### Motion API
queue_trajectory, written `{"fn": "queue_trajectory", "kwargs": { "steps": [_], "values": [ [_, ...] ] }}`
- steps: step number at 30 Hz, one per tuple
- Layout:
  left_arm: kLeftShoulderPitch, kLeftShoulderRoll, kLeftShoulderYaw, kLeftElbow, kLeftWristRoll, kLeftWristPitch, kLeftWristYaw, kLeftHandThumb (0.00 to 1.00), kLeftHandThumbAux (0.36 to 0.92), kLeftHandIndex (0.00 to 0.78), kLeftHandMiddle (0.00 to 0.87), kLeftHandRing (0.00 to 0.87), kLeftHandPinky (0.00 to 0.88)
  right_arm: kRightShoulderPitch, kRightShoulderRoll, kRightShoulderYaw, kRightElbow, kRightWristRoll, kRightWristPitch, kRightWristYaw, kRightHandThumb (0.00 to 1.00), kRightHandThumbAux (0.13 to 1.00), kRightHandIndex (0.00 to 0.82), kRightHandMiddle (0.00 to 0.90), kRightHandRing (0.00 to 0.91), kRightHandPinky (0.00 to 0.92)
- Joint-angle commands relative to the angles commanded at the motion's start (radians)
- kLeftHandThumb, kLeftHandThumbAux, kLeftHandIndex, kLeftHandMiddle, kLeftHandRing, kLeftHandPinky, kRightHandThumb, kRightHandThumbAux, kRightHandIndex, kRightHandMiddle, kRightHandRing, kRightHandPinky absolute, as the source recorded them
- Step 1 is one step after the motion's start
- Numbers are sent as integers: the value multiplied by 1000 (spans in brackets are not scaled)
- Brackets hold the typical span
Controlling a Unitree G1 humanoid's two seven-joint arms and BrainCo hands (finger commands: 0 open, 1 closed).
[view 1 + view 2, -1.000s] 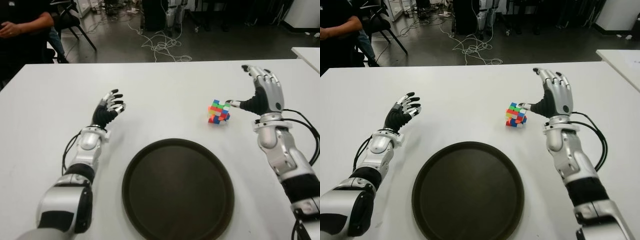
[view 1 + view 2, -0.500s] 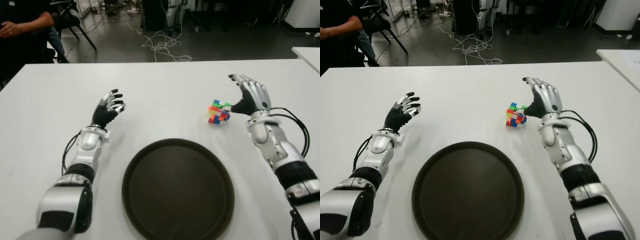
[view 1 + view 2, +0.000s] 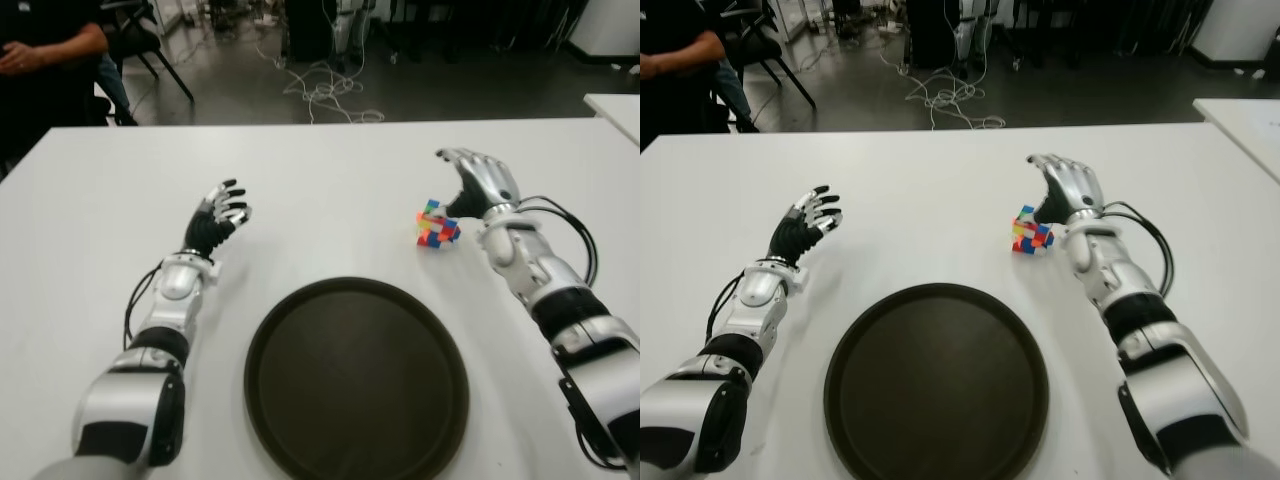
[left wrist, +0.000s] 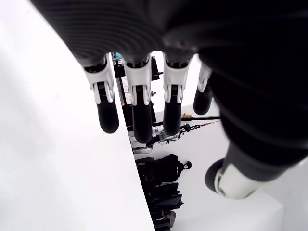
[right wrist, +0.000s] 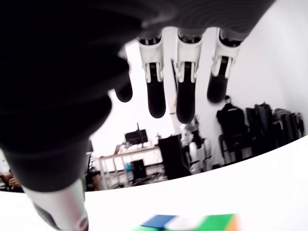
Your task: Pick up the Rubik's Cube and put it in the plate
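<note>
Beside our right hand [image 3: 478,182], now swung in over it w/ fingers spread & holding nothing, the Rubik's Cube [image 3: 435,224] sits on the table [image 3: 330,180]; grasp looks imminent. Black plate [image 3: 356,378] waits nearer us; left hand [image 3: 216,216] idle, open.

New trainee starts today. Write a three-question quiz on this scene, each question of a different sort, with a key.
1. True or false: the cube already lies in the plate.
2. Which hand is at the cube? A) left hand B) right hand
3. Fill in: the right hand's fingers are ____, holding nothing.

Key:
1. False; it sits on the table, beyond the plate's right side.
2. B; the left hand shows open, far to the cube's left.
3. Open.
</note>
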Motion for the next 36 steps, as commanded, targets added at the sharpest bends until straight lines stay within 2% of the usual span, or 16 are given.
{"fn": "queue_trajectory", "kwargs": {
  "steps": [2,8,10,12,15,27,35,36],
  "values": [
    [-1,0,0,0,0,1,-1,178,692,99,190,193,183,-16,10,11,15,2,-4,6,0,826,224,289,304,279],
    [1,-2,1,-3,-1,-5,-1,186,692,103,194,200,203,-40,25,33,34,6,1,34,0,841,212,269,274,240],
    [1,-2,2,-4,-1,-6,-1,188,695,104,193,200,203,-44,29,40,45,5,0,35,0,847,212,269,277,251],
    [2,-2,2,-4,-1,-6,1,188,698,108,195,201,203,-47,33,46,57,2,-3,30,0,866,236,296,322,307],
    [2,-2,1,-5,0,-6,2,183,698,104,190,198,198,-52,36,57,70,-2,-5,23,0,879,241,290,319,296],
    [5,-1,-3,-7,5,-10,9,157,694,108,190,196,187,-51,41,77,67,-2,-3,23,0,862,219,247,256,237],
    [8,0,-1,-9,3,-15,9,189,705,123,205,208,212,-49,43,88,72,-6,4,31,0,877,223,254,269,263],
    [8,0,-1,-10,3,-15,9,184,705,120,205,206,210,-48,42,89,74,-6,4,32,0,881,237,269,292,292]
  ]
}}
